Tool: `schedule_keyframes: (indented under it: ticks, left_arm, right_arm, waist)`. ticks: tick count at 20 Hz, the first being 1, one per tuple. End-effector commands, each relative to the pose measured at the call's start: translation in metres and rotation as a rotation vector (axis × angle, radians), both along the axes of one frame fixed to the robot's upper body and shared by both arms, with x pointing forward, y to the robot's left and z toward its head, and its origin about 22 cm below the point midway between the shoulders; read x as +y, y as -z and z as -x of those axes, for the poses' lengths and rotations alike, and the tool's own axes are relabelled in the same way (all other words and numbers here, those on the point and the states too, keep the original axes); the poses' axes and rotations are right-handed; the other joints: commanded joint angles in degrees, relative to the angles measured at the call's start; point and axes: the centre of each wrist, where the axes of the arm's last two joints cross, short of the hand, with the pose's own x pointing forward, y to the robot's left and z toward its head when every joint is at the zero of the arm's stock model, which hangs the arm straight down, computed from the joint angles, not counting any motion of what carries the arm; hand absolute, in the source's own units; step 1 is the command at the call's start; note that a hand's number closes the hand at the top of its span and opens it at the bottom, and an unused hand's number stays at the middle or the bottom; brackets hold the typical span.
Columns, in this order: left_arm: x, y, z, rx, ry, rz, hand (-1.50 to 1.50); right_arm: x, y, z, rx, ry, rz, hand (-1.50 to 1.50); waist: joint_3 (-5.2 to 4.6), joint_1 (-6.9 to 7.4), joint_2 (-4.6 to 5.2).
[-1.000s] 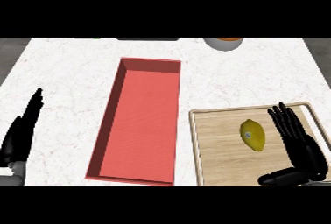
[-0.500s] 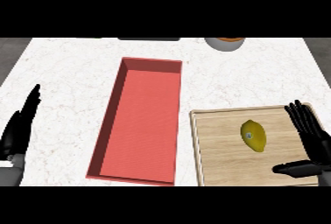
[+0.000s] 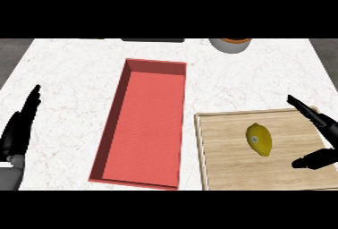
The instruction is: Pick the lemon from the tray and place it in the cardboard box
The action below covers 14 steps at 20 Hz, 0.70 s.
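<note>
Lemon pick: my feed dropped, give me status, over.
Left hand open, resting at left edge. Right hand open beside lemon, not touching. Lemon on tray; nothing between tray and box.

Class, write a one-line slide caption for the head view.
Lemon lies on the wooden tray, open right hand beside it; red box alongside.

Black left hand (image 3: 19, 132) on grey forearm (image 3: 8, 178); black right hand (image 3: 322, 126), slim fingers (image 3: 302, 106).
</note>
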Motion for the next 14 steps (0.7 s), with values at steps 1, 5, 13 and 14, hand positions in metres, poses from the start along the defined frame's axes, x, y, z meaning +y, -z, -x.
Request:
schedule_keyframes:
  ticks: [1, 5, 13, 14]
  left_arm:
    - [0.001, 0.000, -0.006, 0.022, -0.006, -0.011, 0.00]
    - [0.012, -0.001, 0.002, -0.007, -0.018, -0.018, 0.00]
    - [0.016, 0.001, 0.014, 0.006, -0.009, -0.015, 0.00]
    - [0.020, 0.012, 0.022, 0.008, -0.025, -0.006, 0.00]
  right_arm:
    - [0.017, 0.002, -0.021, 0.007, -0.182, 0.104, -1.50]
    - [0.022, 0.004, -0.025, 0.041, -0.248, 0.106, -1.50]
    - [0.064, 0.017, -0.043, 0.035, -0.215, 0.172, -1.50]
    - [0.045, 0.006, -0.042, 0.050, -0.228, 0.183, -1.50]
  waist:
    - [-0.06, -0.25, -0.06]
    - [-0.12, -0.90, -0.33]
    - [-0.15, -1.22, -0.50]
    - [-0.16, -1.33, -0.50]
